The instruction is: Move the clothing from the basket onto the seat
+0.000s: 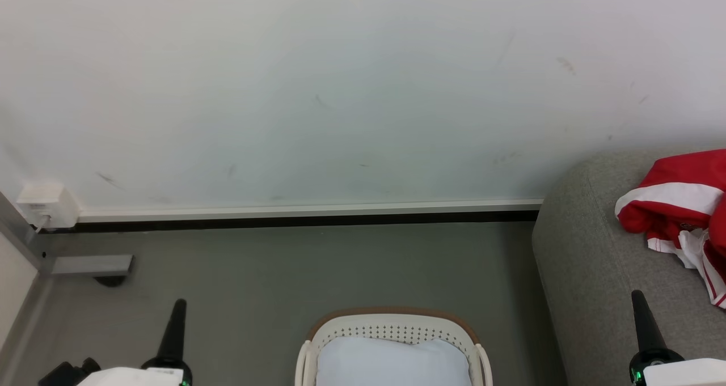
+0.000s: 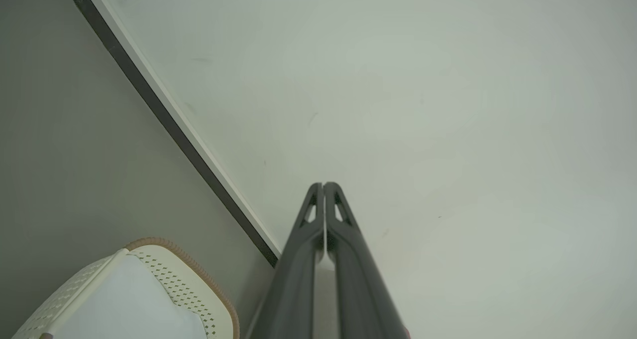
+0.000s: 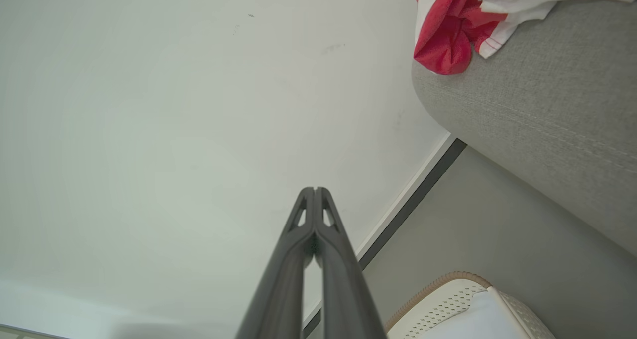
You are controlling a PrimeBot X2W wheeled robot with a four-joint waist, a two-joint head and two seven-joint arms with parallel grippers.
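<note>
The head view looks forward and down: wall (image 1: 340, 91) ahead, laundry basket (image 1: 397, 332) at bottom centre, sofa (image 1: 590, 250) at the right edge. The left wrist view looks along the left claw (image 2: 324, 184), the right wrist view along the right claw (image 3: 315, 189). All 3 share wall and basket; head and right wrist views share the sofa.

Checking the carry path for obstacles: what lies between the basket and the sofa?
Bare grey floor, nothing on it, separates the basket from the sofa; the head view shows this stretch, the right wrist view too.
</note>
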